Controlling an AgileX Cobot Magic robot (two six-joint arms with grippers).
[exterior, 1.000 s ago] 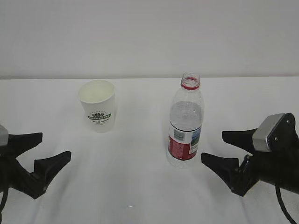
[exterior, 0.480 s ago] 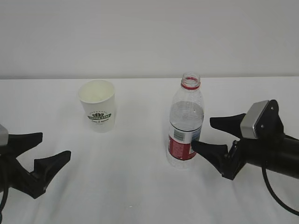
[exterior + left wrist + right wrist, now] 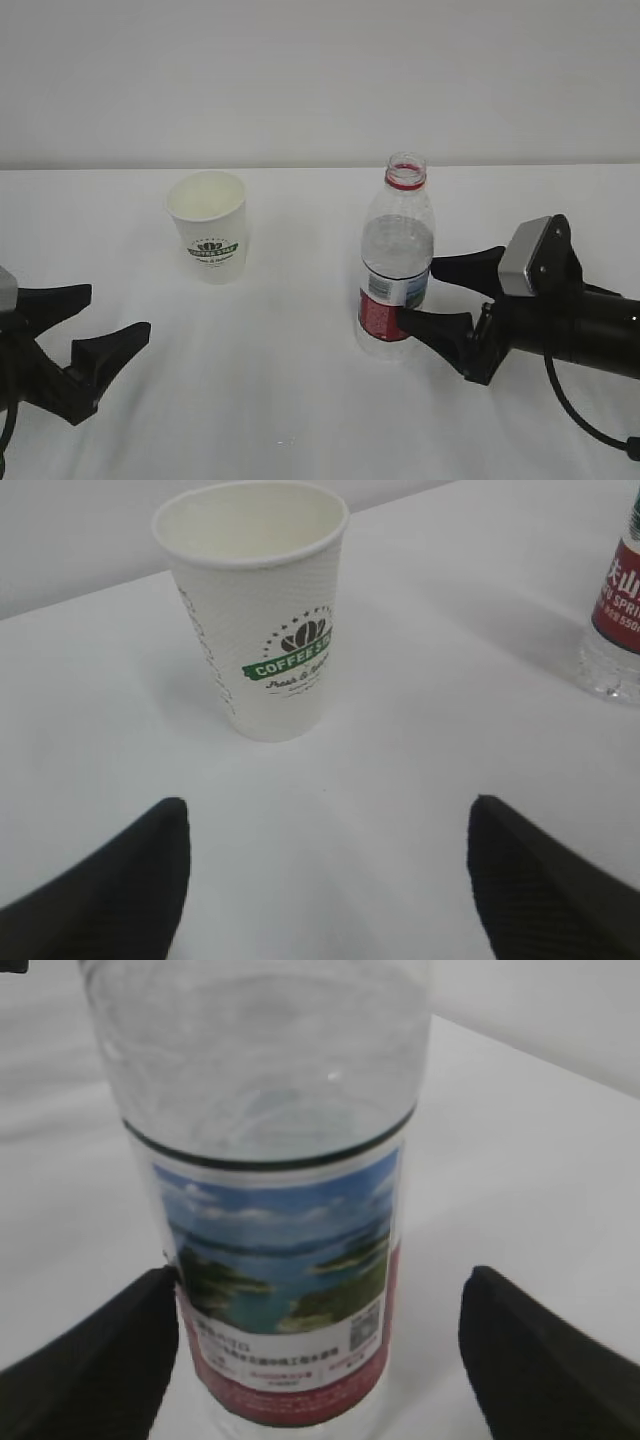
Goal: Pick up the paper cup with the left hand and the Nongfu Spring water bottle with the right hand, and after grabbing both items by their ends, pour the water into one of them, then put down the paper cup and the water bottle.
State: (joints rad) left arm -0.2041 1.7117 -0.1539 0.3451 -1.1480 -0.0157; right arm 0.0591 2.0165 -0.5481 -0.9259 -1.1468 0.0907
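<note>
While exterior shows whole bottle (image 3: 397,270), right wrist shows label scenery (image 3: 285,1250) — both hands' fingers apart.

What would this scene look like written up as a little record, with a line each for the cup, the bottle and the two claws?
cup: small white paper cup with a green logo, upright, untouched
bottle: clear ribbed plastic bottle with a red-and-white label, upright, uncapped, partly filled
left claw: black left claw, open, short of the cup, holding nothing
right claw: black right claw, open, one finger on each side of the bottle's label; contact cannot be told
surface: white table
</note>
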